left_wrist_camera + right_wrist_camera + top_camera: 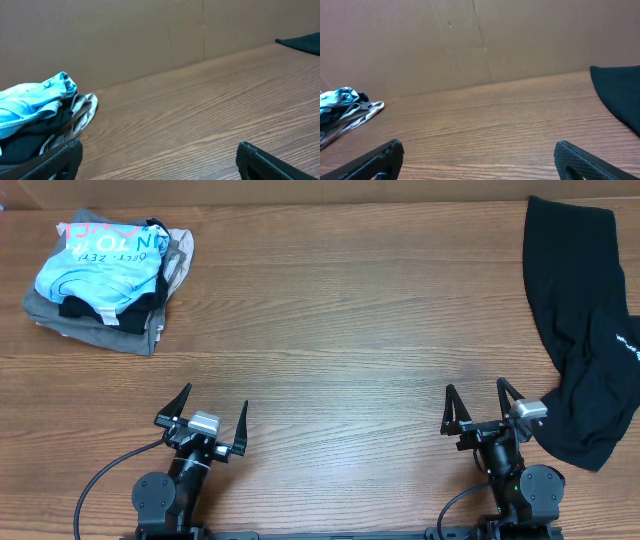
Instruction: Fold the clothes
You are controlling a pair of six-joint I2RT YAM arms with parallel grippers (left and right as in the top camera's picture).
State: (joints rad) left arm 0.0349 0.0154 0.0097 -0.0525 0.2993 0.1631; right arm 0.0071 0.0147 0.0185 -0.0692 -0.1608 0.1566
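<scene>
The left end effector (217, 396) sits at the lower left of the overhead frame with its two thin, black, pointed fingers spread wide and nothing between them. In its wrist view the left end effector (160, 144) shows only as two matte black finger (52, 161) shapes at the bottom corners, with bare wood between. The right end effector (474, 385), at the lower right, is likewise spread open and holds nothing; its own view of the right end effector (478, 144) gives the same pair of dark tips over bare boards. A thin black cable (100, 475) curves away from the left arm's base.

Just beside the right arm lies the black garment (575, 320), a long, soft, matte strip running from the upper right corner down to the lower right, rumpled and bunched at its lower end, with small white lettering near the frame's right edge. Whether it touches the arm cannot be told.

The surface (350, 310) is smooth brown wood-grain with long horizontal streaks.

In the upper left rests a squared, folded pile. On top is the light blue T-shirt (100, 260), with white print and red-and-white lettering. Below it a black layer (85, 308) shows at the edge, and a grey garment (105, 332) forms the bottom.

Behind the surface stands a flat brown cardboard wall (125, 40).
</scene>
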